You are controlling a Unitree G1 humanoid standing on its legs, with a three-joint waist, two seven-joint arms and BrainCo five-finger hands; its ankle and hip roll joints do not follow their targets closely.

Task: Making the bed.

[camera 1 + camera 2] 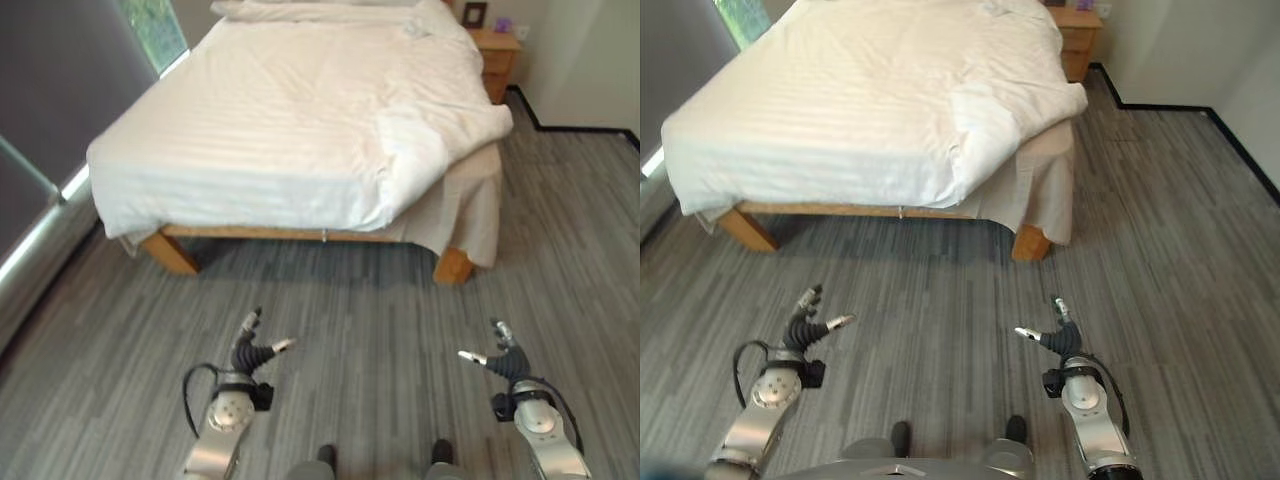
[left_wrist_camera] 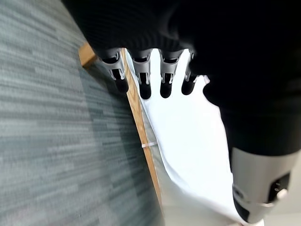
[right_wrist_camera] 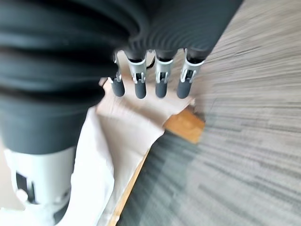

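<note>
A wooden-framed bed (image 1: pixel 300 232) stands ahead of me under a white striped duvet (image 1: pixel 270 110). The duvet's near right corner (image 1: pixel 425 150) is folded back in a bunch, baring the beige sheet (image 1: pixel 470 205) that hangs over the right leg (image 1: pixel 452 266). Pillows (image 1: pixel 310 10) lie at the far end. My left hand (image 1: pixel 248 350) hovers high above the floor, open and holding nothing, well short of the bed. My right hand (image 1: pixel 505 358) hovers likewise, open, with straight fingers (image 3: pixel 161 77) in its wrist view.
A wooden nightstand (image 1: pixel 495 55) with small objects stands at the bed's far right. A grey wall and window run along the left (image 1: pixel 60 110). Grey plank floor (image 1: pixel 370 310) lies between me and the bed, and wide floor opens to the right (image 1: pixel 580 200).
</note>
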